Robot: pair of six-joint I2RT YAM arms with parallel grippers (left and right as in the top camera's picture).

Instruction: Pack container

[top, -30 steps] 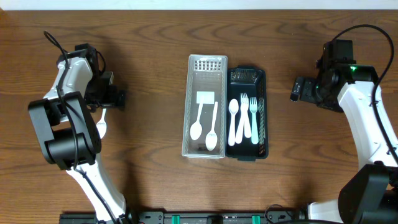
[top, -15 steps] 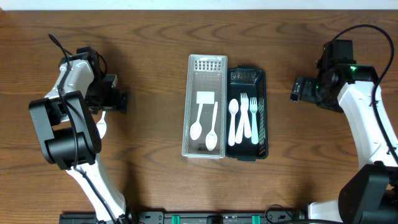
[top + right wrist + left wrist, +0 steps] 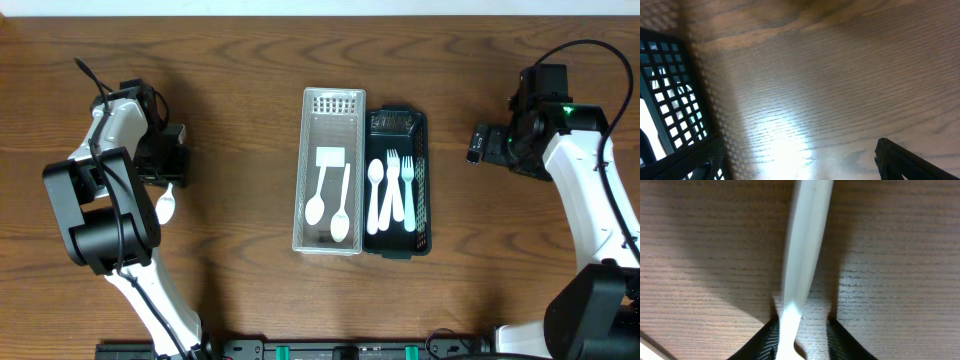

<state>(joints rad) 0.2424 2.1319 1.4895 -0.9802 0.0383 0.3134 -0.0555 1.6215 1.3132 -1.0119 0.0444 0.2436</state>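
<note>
A white plastic spoon [image 3: 166, 207] lies on the wood table at the left; its handle [image 3: 805, 245] runs up the middle of the left wrist view. My left gripper [image 3: 172, 165] [image 3: 804, 322] stands over that handle with a finger on each side. The left finger [image 3: 767, 340] touches the handle, and a narrow gap still shows before the right finger [image 3: 840, 340]. In the centre sit a clear container [image 3: 331, 97] holding two spoons and a black basket [image 3: 422, 130] holding a spoon and three forks. My right gripper [image 3: 478, 143] [image 3: 795, 157] hangs open and empty right of the basket.
The black basket's mesh wall [image 3: 665, 90] fills the left edge of the right wrist view. A small white card [image 3: 330, 156] lies in the clear container. Bare wood surrounds both containers.
My left gripper has shifted slightly toward me over the spoon's handle and its jaws have narrowed from wide open to close around it. The right arm has not moved.
</note>
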